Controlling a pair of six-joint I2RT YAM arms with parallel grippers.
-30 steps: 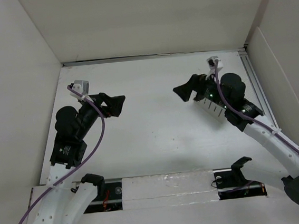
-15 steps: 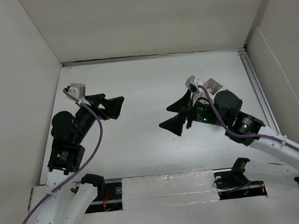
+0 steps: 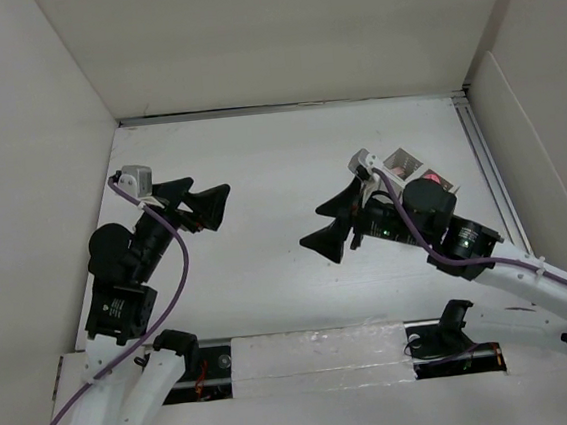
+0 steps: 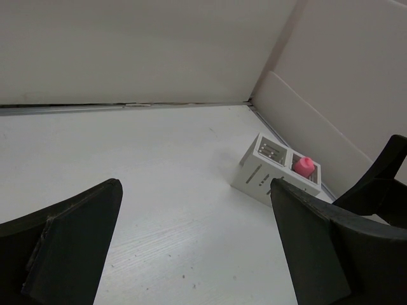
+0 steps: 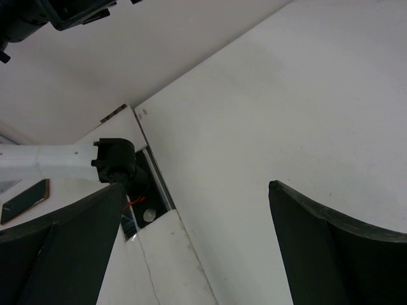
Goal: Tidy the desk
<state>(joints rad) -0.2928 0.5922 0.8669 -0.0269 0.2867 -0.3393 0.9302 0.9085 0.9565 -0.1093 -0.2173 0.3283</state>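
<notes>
Hovering with left tool and right tool spread wide, gripping nothing.
Beneath, across mid-frame: large matte-white counter, rigid, fixed; centre-right on it, small white slotted box holding pink piece, likely light, stiff; pinch across outer walls.

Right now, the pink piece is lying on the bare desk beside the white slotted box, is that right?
No. The pink piece sits inside one compartment of the white slotted box, not on the bare desk beside it. The left wrist view shows this.
</notes>
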